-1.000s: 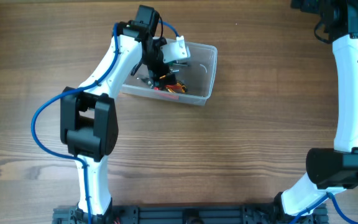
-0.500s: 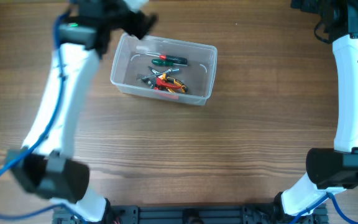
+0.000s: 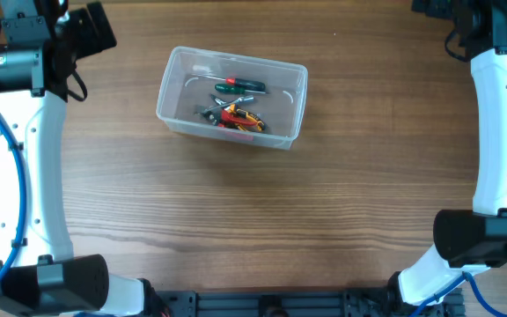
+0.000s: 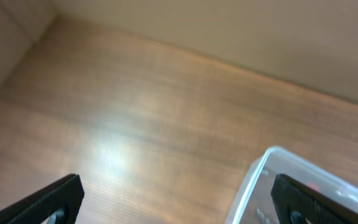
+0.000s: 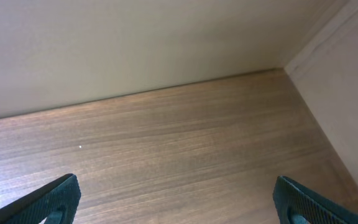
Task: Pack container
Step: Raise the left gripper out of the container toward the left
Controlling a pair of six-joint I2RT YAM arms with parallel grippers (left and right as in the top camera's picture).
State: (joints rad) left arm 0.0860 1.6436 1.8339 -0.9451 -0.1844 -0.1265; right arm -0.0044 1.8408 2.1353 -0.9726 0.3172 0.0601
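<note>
1. The container is sitting on the wooden table, in the upper middle of the overhead view, with its long sides running roughly left to right and slightly tilted.
2. A small heap of hand tools is lying inside the container, on its floor.
3. A green-handled screwdriver is lying across the middle of the container, nearer its far long wall.
4. Red and yellow pliers are lying just beside the screwdriver, nearer the container's near long wall, among some smaller dark pieces that are too small to tell apart.
5. The left part of the container's floor is showing bare.
6. The left gripper is hovering well apart from the container, off its left short end and a little beyond its far side. Its fingers are standing wide apart and are holding nothing.
7. In the left wrist view, one rounded corner of the container is showing low down, close to the right-hand fingertip.
8. The right gripper is hanging well apart from the container, far off its right short end near the table's back edge. Its fingers are spread wide, with only bare wood between them.
</note>
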